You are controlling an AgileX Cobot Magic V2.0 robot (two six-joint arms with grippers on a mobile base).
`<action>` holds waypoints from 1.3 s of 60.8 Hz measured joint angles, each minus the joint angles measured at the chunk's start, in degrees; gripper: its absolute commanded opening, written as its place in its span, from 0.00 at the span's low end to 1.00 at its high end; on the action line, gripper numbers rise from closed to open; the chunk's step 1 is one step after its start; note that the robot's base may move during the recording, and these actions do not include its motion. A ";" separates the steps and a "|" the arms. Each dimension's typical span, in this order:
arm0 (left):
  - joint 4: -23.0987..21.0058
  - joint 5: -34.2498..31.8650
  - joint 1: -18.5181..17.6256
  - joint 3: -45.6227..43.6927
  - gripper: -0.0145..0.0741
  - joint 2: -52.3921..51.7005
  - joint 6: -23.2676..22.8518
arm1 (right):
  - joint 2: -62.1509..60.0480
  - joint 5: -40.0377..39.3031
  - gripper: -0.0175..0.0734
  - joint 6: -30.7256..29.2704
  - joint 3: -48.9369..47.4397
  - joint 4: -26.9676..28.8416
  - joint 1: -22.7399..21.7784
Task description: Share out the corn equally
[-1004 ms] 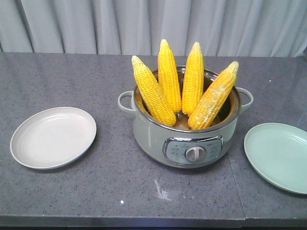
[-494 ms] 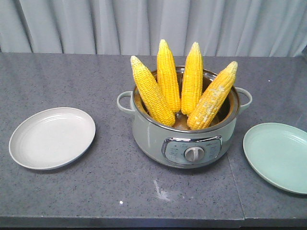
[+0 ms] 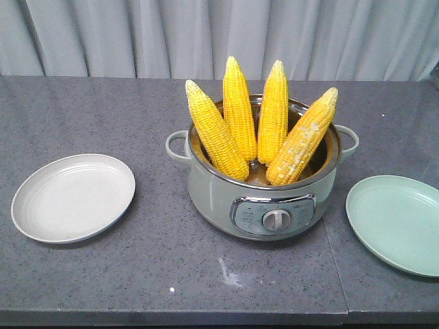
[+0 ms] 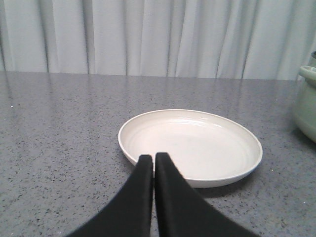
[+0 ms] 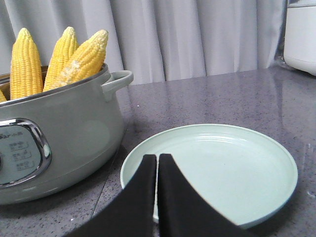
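Several yellow corn cobs point(image 3: 240, 110) stand upright, fanned out, in a pale green electric pot point(image 3: 264, 199) at the table's middle; their tips point(image 5: 24, 64) also show in the right wrist view. An empty white plate point(image 3: 72, 197) lies to the pot's left and an empty light green plate point(image 3: 394, 223) to its right. My left gripper point(image 4: 153, 158) is shut and empty, held level in front of the table, short of the white plate point(image 4: 190, 145). In the same way my right gripper point(image 5: 157, 158) is shut and empty in front of the table, short of the green plate point(image 5: 217, 168).
The pot point(image 5: 54, 143) has side handles and a front control panel with a knob point(image 3: 274, 219). A grey curtain point(image 3: 219, 34) hangs behind the speckled grey table point(image 3: 171, 267). A white appliance point(image 5: 301, 34) stands at the far right in the right wrist view.
The whole scene has shifted slightly to the left in the front view. The corn, the pot and both plates keep their places relative to one another.
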 measured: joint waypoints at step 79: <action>0.00 0.00 0.00 0.00 0.16 0.00 0.00 | 0.00 0.00 0.19 0.00 0.00 0.00 0.00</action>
